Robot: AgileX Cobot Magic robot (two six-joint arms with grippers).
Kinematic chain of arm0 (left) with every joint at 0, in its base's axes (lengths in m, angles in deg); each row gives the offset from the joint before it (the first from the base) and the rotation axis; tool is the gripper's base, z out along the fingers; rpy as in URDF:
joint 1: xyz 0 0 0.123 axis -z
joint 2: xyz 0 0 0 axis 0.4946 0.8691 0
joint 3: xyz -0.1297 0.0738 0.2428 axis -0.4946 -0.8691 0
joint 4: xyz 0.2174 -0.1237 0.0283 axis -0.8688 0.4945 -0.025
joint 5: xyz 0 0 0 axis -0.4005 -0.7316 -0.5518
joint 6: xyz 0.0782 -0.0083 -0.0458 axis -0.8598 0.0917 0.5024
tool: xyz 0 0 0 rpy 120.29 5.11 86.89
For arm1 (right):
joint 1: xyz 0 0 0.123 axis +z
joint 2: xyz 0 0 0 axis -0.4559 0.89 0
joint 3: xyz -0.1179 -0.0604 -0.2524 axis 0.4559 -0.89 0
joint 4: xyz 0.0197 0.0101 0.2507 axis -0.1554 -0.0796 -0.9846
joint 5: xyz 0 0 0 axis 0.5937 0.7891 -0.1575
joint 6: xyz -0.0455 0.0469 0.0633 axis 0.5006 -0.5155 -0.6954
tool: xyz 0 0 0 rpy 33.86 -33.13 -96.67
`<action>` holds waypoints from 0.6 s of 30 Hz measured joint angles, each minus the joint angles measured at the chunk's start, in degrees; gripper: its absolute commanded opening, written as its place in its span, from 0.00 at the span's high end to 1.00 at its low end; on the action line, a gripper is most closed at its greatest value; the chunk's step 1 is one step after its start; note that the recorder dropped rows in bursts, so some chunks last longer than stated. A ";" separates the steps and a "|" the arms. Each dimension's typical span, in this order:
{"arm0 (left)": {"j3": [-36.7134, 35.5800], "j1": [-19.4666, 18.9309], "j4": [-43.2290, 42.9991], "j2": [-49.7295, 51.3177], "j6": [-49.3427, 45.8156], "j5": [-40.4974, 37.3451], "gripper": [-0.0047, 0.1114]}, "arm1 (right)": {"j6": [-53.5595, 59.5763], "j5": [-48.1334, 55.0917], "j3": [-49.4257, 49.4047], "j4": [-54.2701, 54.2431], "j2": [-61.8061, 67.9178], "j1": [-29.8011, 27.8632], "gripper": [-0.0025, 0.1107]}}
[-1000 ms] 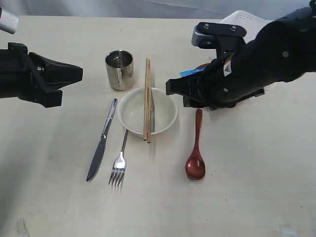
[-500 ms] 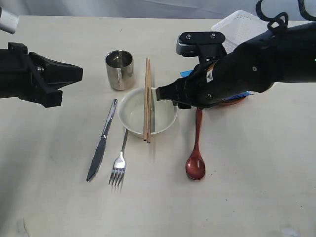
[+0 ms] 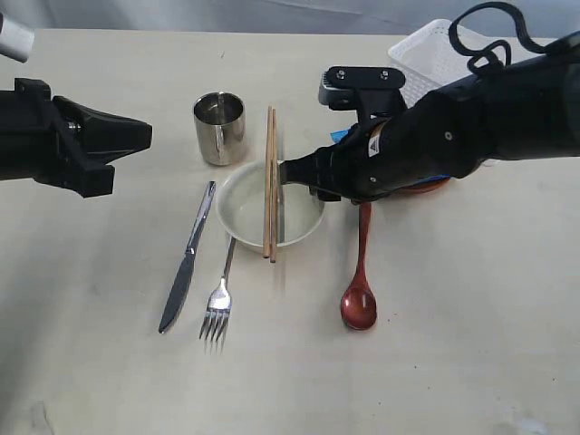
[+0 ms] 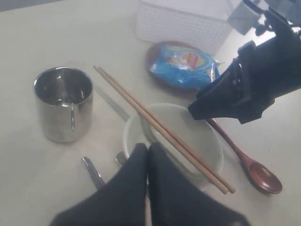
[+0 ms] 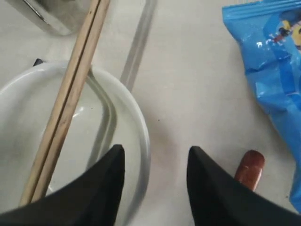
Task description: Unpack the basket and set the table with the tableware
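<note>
A cream bowl (image 3: pixel 240 213) stands mid-table with the wooden chopsticks (image 3: pixel 270 181) lying across it. The steel cup (image 3: pixel 218 127) is behind it, the knife (image 3: pixel 188 257) and fork (image 3: pixel 218 304) to its left, the reddish spoon (image 3: pixel 360 272) to its right. My right gripper (image 5: pixel 155 155) is open, one finger over the bowl's inside and one outside its right rim (image 5: pixel 142 132). My left gripper (image 3: pixel 145 134) hangs shut and empty at the left, in the air before the cup (image 4: pixel 63 103). The white basket (image 3: pixel 435 50) sits at the back right.
A blue snack bag (image 4: pixel 184 63) lies on the brown plate (image 4: pixel 149 56) in front of the basket (image 4: pixel 183 21), mostly hidden by my right arm in the exterior view. Pale tabletop (image 3: pixel 453 344) stretches bare toward the near edge.
My right arm has swung left from beside the spoon's handle to the bowl's right rim, uncovering more of the basket. The left arm has not moved.
</note>
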 measured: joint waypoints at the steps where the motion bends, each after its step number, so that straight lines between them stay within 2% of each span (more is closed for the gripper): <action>1: 0.00 0.00 0.00 0.00 0.00 0.00 0.96 | 0.00 -0.12 0.00 -0.16 0.11 0.00 0.62; 18: 0.00 0.00 0.00 0.00 0.00 0.00 0.96 | 0.12 -0.36 0.00 -2.01 2.94 0.39 0.62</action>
